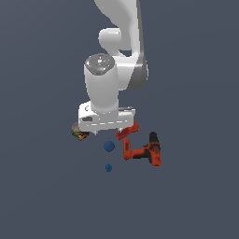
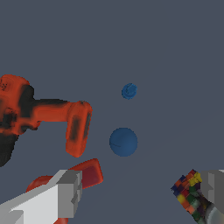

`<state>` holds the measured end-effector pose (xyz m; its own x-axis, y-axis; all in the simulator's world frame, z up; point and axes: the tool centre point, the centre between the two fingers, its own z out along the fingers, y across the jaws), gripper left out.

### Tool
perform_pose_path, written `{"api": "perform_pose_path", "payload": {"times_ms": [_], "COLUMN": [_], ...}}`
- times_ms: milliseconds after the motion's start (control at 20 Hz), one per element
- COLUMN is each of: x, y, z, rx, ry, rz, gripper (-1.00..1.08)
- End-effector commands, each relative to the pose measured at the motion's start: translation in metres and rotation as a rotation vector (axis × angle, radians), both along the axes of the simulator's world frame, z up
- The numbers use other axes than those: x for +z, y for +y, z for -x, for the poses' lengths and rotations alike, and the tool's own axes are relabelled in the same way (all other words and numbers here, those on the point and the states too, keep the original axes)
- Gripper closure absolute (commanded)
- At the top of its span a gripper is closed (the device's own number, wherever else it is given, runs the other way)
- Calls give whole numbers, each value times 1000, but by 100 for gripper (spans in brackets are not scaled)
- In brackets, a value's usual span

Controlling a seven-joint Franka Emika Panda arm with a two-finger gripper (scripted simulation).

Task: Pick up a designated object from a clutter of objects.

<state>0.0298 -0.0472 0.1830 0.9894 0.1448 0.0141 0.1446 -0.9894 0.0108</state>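
The designated object, a smooth dark-blue ball [image 1: 109,146] [image 2: 123,141], lies on the dark floor in the middle of the clutter of objects. My gripper [image 1: 108,132] [image 2: 140,192] hovers well above and behind it, open, with nothing between its grey fingers [image 2: 68,194]. The ball sits apart from both fingers, a little ahead of the gap. A much smaller, ridged blue object [image 1: 108,167] [image 2: 129,91] lies farther out.
A multicoloured can [image 1: 79,132] [image 2: 189,196] stands close by one finger. A small red tool [image 1: 128,130] [image 2: 89,173] lies by the other finger. An orange-black power drill [image 1: 147,151] [image 2: 43,113] lies on the exterior view's right of the ball.
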Motion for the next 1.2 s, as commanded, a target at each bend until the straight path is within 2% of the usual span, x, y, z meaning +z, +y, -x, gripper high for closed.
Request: {"api": "perform_pose_path", "payload": {"times_ms": [0, 450, 1150], "x": [-28, -90, -117], "y": [-2, -5, -6], "z": [0, 7, 10], "rx": [37, 118, 131], "ry": [4, 14, 17], "rz": [-1, -6, -8], "gripper": [-92, -92, -92]}}
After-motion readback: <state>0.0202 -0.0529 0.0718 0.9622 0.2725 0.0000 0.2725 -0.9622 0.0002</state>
